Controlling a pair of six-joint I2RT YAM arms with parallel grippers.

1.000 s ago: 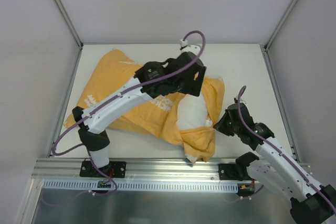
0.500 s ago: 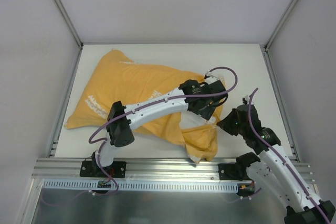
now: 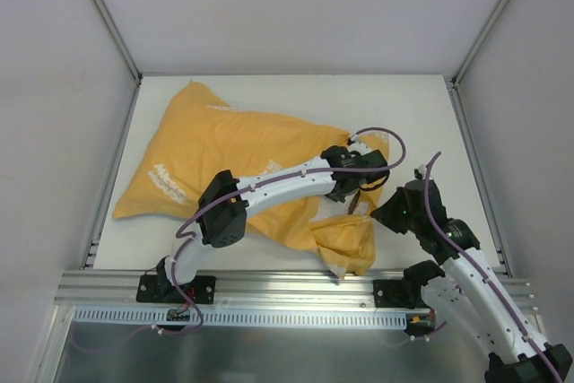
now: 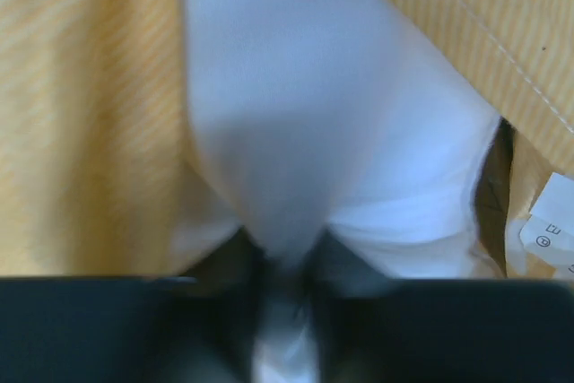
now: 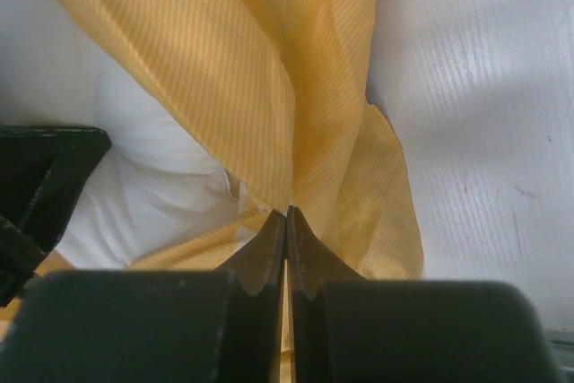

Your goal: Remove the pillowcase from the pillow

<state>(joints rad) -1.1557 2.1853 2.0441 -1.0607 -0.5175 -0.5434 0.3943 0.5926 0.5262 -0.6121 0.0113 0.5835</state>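
My right jaws clamp the pillowcase hem toward the table's 4 o'clock; my left jaws grip a thick bunch of the pillow there; pulling apart, the right's slight pinch may slip free.

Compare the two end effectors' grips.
The left end effector is closed on a bunch of the white pillow; the right end effector pinches the orange-yellow pillowcase. The left's jaws leave a gap around the bunch; the right's nearly meet on thin cloth. Both grip at the pillowcase's open end.
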